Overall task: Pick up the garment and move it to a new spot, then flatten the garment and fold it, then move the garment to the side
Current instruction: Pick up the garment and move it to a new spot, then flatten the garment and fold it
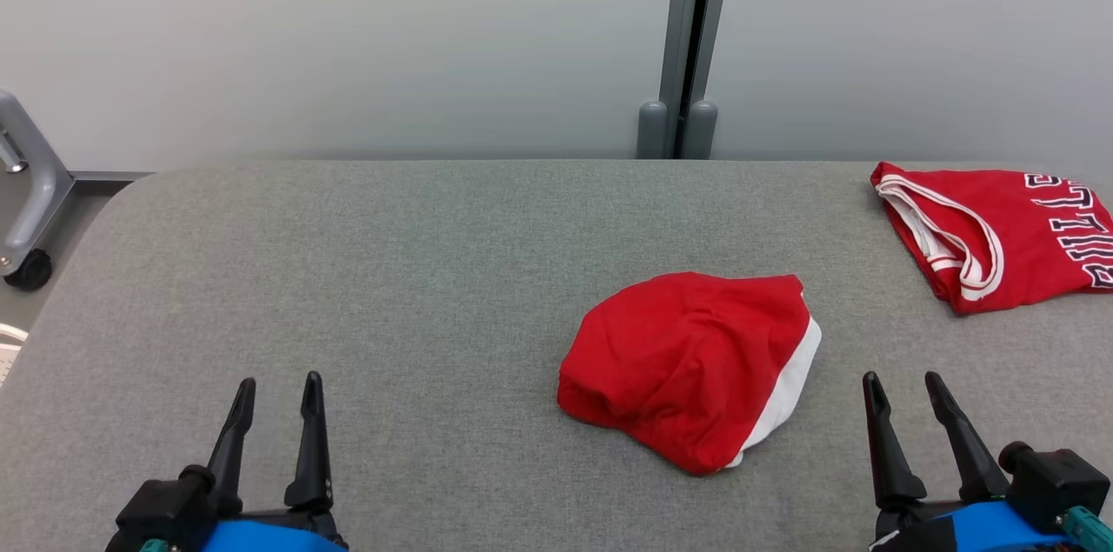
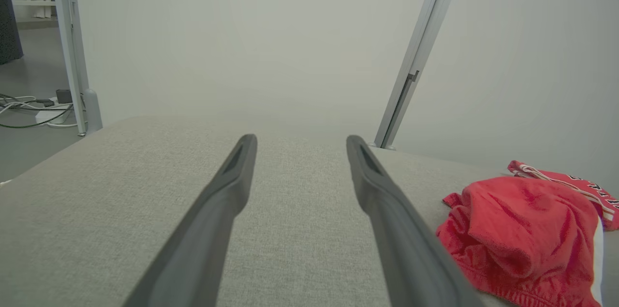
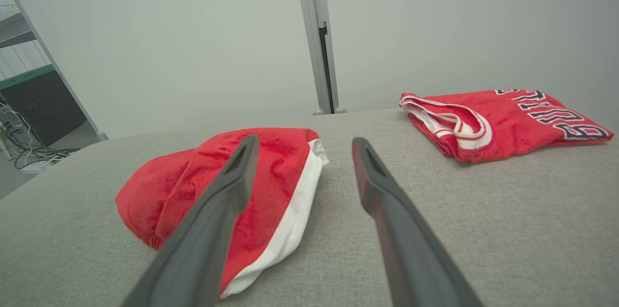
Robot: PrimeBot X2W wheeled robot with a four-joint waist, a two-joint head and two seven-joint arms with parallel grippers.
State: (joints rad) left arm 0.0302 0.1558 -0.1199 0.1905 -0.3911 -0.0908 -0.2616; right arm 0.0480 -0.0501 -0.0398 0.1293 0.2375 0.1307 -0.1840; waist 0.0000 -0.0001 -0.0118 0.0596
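Note:
A crumpled red garment (image 1: 687,365) with a white panel lies bunched on the grey table (image 1: 391,274), right of centre. It also shows at the right of the left wrist view as the garment (image 2: 522,229) and behind the fingers in the right wrist view as the garment (image 3: 203,186). My left gripper (image 1: 276,391) stands open at the lower left, well to the left of it, with nothing between its fingers. My right gripper (image 1: 904,387) is open at the lower right, a little right of the garment and apart from it.
A folded red jersey (image 1: 1000,235) with white trim and dark lettering lies at the table's far right edge. Behind the table stands a pale wall with a grey post (image 1: 691,39). A grey wheeled frame (image 1: 26,187) is off the left edge.

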